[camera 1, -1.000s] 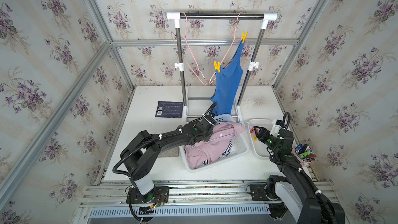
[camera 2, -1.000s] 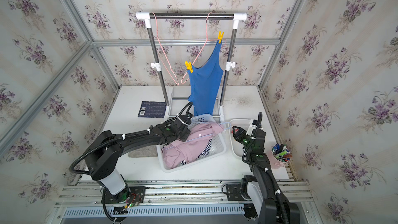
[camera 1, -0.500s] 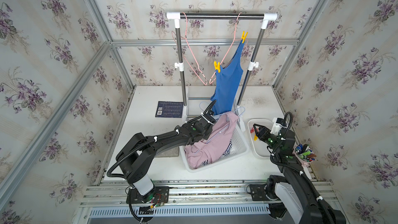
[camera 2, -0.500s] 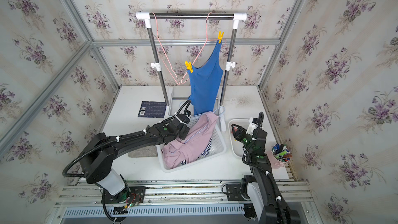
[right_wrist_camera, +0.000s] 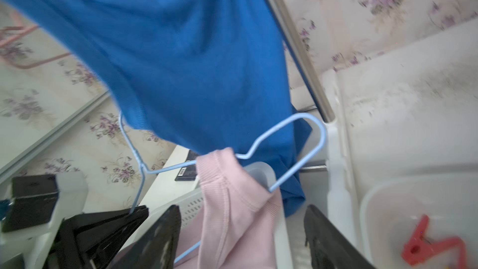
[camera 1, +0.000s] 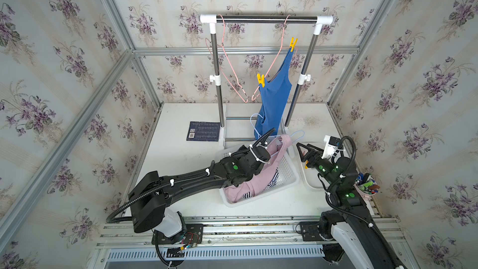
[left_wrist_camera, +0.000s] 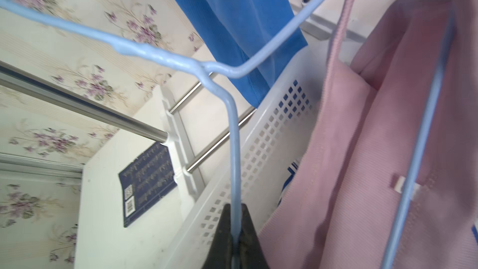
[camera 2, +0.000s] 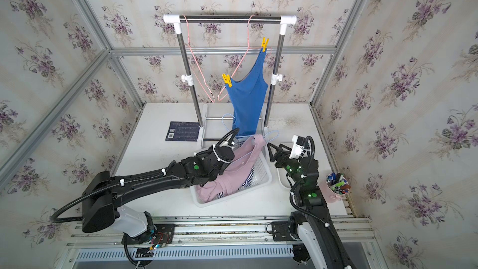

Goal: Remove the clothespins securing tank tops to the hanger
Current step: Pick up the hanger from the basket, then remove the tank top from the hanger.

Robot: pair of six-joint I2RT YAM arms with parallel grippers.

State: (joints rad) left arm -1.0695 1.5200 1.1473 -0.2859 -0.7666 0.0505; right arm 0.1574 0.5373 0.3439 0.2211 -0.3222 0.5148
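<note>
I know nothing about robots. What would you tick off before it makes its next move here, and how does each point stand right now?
1. Left gripper shut on the light blue hanger: ok.
2. Right gripper open, ready to grasp: ok.
3. Pink tank top hanging over the white basket: ok.
4. Pink tank top free of clothespins: cannot tell; none shows, but folds hide part.
5. Blue tank top unpinned: not ok; two yellow clothespins still grip it.
6. Red clothespin lying in the tray: ok.
</note>
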